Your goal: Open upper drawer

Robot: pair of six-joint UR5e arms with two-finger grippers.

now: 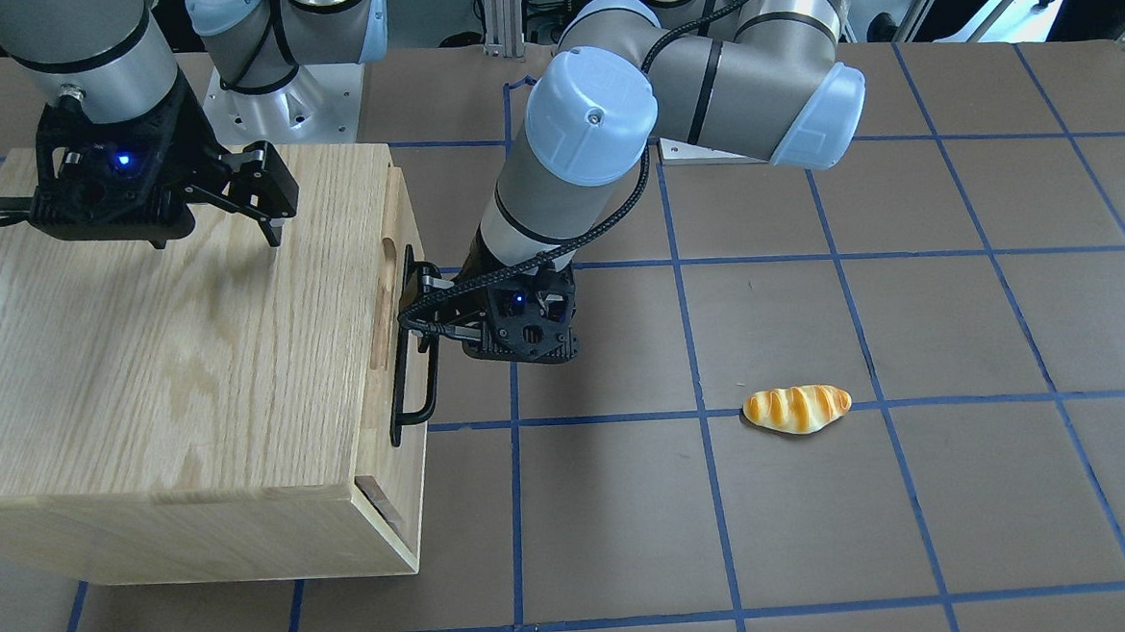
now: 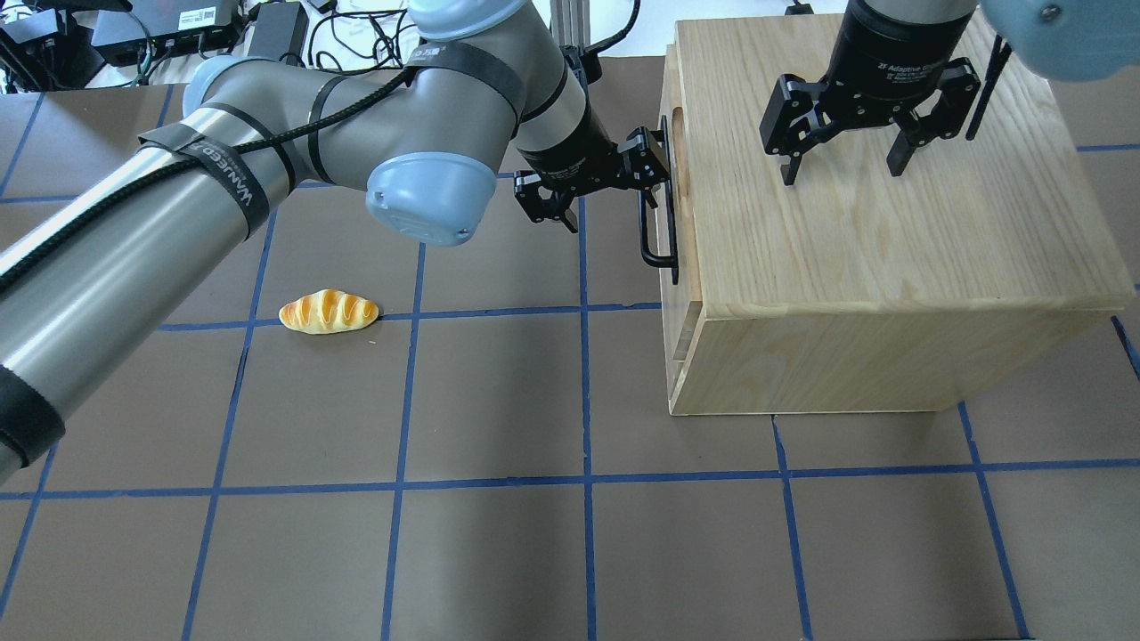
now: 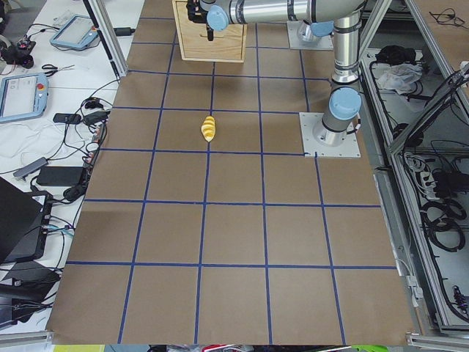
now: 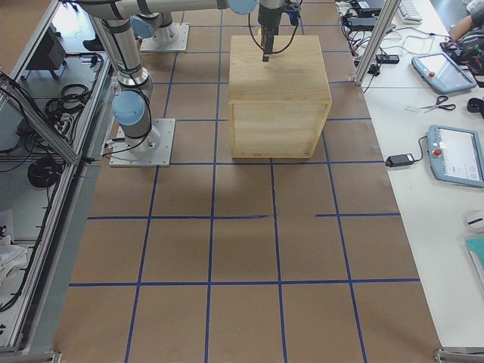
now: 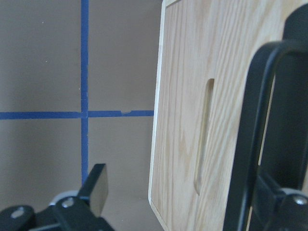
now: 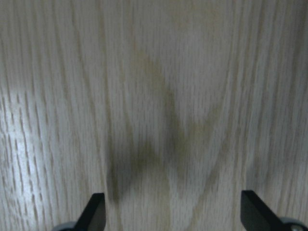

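The upper drawer [image 1: 381, 393] sits shut, or nearly, in the cabinet [image 2: 891, 249] on the bench [image 2: 499, 401]. The left gripper [image 2: 598, 182] has its fingers wide, the black handle [image 2: 643, 236] between them, not clamped; a pull now may slip off the bar. The right gripper [image 2: 843, 174], fingers also wide, is over the cabinet top; without pressure there the cabinet may slide.

place: robotics lab | evidence: teach pendants [image 4: 456, 155], cable bundles [image 3: 437, 211], tape-gridded table [image 4: 242, 257]
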